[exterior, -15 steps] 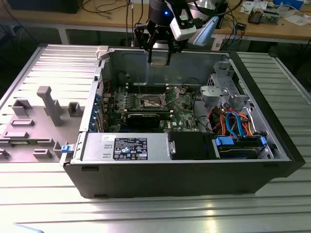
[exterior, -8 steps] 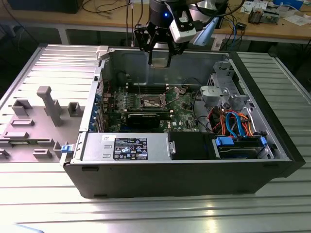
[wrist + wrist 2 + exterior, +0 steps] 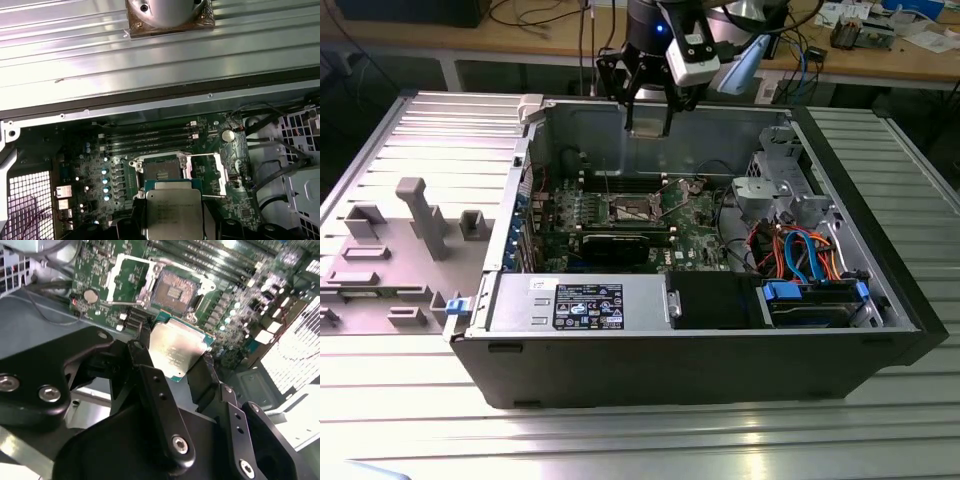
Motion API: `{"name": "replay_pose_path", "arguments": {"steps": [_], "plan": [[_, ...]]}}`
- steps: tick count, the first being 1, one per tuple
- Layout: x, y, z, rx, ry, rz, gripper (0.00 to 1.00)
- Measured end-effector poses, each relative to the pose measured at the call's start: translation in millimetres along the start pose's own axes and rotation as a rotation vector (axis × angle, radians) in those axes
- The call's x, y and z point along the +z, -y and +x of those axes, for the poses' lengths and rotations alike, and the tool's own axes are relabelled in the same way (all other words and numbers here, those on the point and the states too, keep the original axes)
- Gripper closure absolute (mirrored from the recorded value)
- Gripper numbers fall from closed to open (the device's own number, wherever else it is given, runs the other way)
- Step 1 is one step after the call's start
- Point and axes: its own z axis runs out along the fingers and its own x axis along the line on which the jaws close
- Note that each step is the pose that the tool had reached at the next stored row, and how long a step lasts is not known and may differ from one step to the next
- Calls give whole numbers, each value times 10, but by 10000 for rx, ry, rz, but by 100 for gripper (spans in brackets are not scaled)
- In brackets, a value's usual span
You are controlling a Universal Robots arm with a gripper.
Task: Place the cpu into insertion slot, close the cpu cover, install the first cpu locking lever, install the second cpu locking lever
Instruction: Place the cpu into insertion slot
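Illegible print on the cpu (image 3: 173,212) and power-supply label (image 3: 589,306)

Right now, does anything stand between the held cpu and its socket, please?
Nothing visible does. The flat silver-grey square cpu in the black end effector hangs near the exposed square insertion slot; its silver cpu cover lies open.

Ribbed metal table (image 3: 620,445), cluttered wooden bench (image 3: 910,62) behind

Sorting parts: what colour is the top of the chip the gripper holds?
The chip has a dull silver-grey top; clearest in the first wrist view.
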Motion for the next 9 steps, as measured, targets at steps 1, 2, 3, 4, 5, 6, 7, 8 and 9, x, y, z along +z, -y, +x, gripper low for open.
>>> {"name": "replay_pose_path", "arguments": {"steps": [1,2,3,4,5,6,7,8,9], "plan": [[20,-7,1,97,-12,0,46],[34,-8,0,243,-9,-1,46],[44,-11,16,344,1,-4,46],[47,-11,38,368,3,-5,46],[53,-10,48,523,15,-7,46],[61,-9,48,862,46,-13,46],[63,-9,48,1060,63,-17,46],[65,-9,48,1286,84,-23,46],[66,-9,48,1379,91,-25,46]]}}
